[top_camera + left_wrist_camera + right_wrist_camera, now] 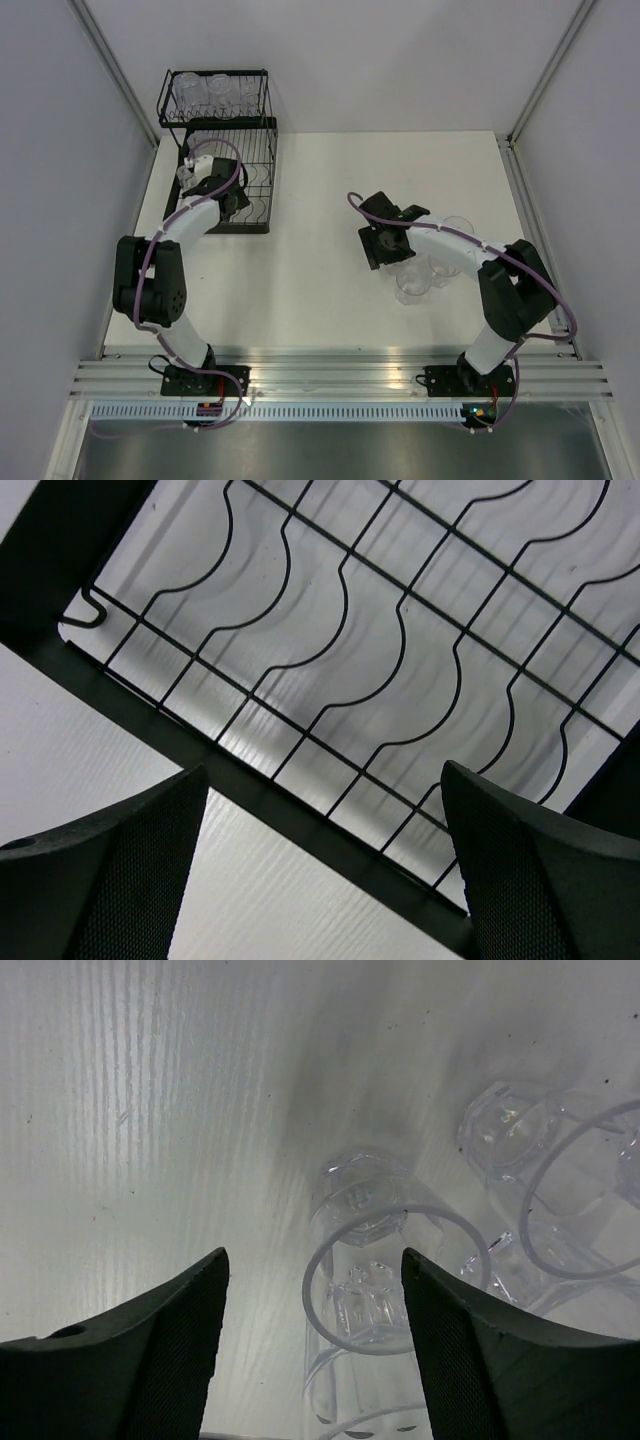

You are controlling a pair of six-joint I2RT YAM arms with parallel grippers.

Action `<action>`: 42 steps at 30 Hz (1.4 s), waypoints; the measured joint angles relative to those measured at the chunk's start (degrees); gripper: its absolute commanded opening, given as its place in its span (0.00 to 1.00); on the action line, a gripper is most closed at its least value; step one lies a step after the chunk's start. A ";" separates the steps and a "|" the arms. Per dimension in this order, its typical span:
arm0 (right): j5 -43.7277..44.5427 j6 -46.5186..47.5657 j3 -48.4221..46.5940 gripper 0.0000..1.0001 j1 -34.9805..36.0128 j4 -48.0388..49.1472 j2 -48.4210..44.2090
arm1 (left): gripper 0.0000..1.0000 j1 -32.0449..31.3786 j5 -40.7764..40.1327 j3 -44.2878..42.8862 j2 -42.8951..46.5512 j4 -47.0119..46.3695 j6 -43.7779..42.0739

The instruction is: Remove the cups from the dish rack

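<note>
The black wire dish rack stands at the far left of the table. Several clear cups sit in its upper tier. My left gripper hangs over the near edge of the lower tier, open and empty. In the left wrist view, the curved wire slots and the black tray rim lie below my open left gripper. My right gripper is open beside a group of clear cups on the table at the right. In the right wrist view, only the left wall of one upright cup stands between the spread fingers of my right gripper, ungripped.
More clear cups stand close together right of the right gripper, also seen from above. White walls close in the table on three sides. The white tabletop lies between rack and cup group.
</note>
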State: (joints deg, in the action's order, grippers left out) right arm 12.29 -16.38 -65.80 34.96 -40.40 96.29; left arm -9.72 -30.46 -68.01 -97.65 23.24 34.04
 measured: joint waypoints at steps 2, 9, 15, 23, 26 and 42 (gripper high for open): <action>-0.55 -0.11 0.00 0.92 0.00 0.22 -1.09 | 1.00 0.00 -1.55 -1.81 -1.27 0.28 0.00; -3.50 0.17 1.31 0.98 0.98 3.06 -10.78 | 1.00 0.13 -8.85 -11.02 -8.09 0.42 -0.61; -5.88 0.02 5.20 0.98 2.95 6.62 -17.62 | 1.00 1.99 -13.22 -13.38 -13.29 -4.83 -3.89; -8.24 -0.35 9.25 0.98 3.78 8.81 -18.93 | 1.00 5.77 -13.07 -10.95 -17.59 -19.89 -14.19; -9.11 -0.35 9.31 0.98 3.96 9.68 -17.94 | 1.00 5.88 -12.44 -9.42 -17.90 -26.99 -18.12; -11.04 -0.17 9.27 0.98 4.11 11.17 -9.07 | 1.00 9.66 -8.92 -17.27 -26.21 -31.91 -21.86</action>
State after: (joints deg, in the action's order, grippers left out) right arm 1.26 -16.56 -56.53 39.07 -29.23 87.22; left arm -0.05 -39.38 -85.27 -123.85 -8.67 12.19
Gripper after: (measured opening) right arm 0.979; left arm 0.996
